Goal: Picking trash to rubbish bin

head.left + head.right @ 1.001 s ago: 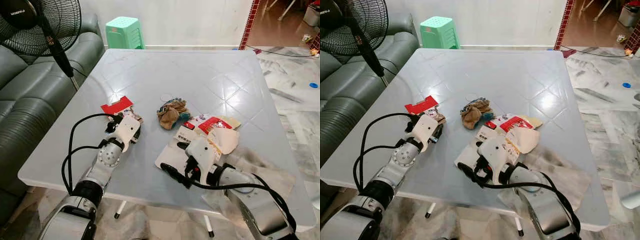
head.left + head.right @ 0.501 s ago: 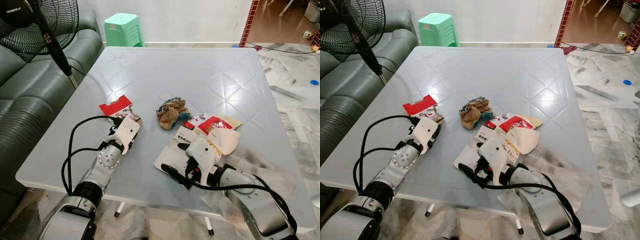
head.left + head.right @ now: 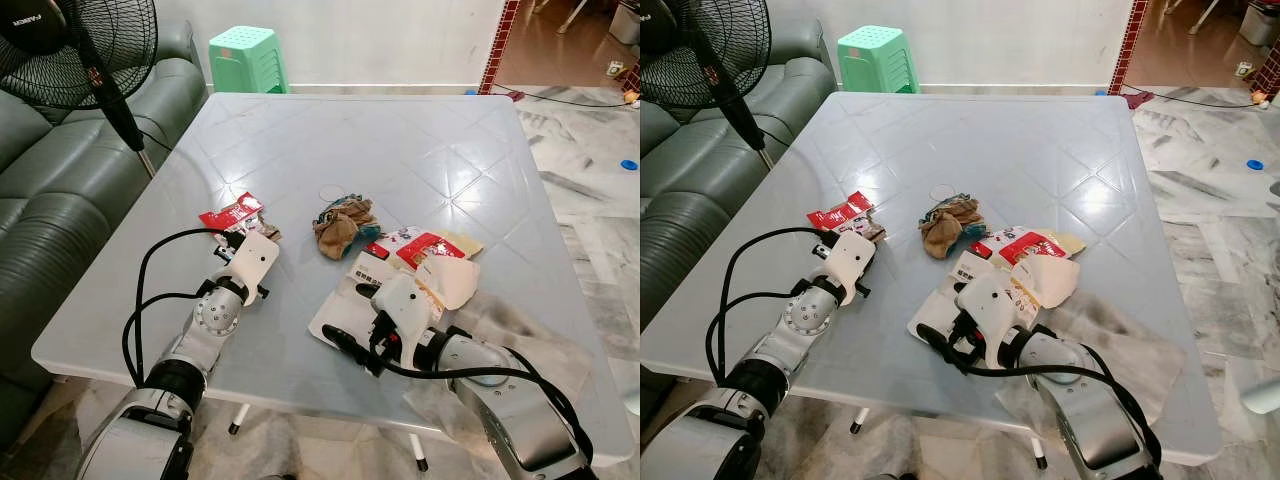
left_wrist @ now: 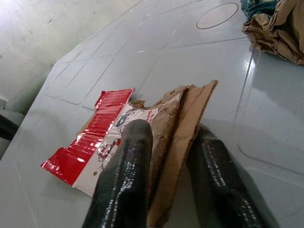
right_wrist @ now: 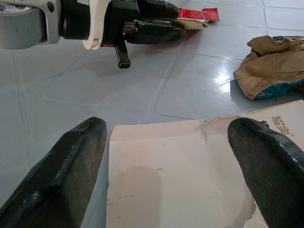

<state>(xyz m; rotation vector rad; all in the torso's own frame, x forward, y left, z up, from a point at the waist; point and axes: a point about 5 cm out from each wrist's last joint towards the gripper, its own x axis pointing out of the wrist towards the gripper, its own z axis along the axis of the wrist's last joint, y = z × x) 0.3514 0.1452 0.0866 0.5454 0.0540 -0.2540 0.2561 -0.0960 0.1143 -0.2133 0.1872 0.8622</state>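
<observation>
On the glossy pale-grey table lies crumpled litter: a glossy red-and-white wrapper with torn brown card edges, a wadded brown paper ball, and flat white cardboard (its far edge ragged). The left gripper has its fingers closed on the wrapper near the table's left side. The right gripper is spread wide just over the cardboard; whether it touches is unclear.
</observation>
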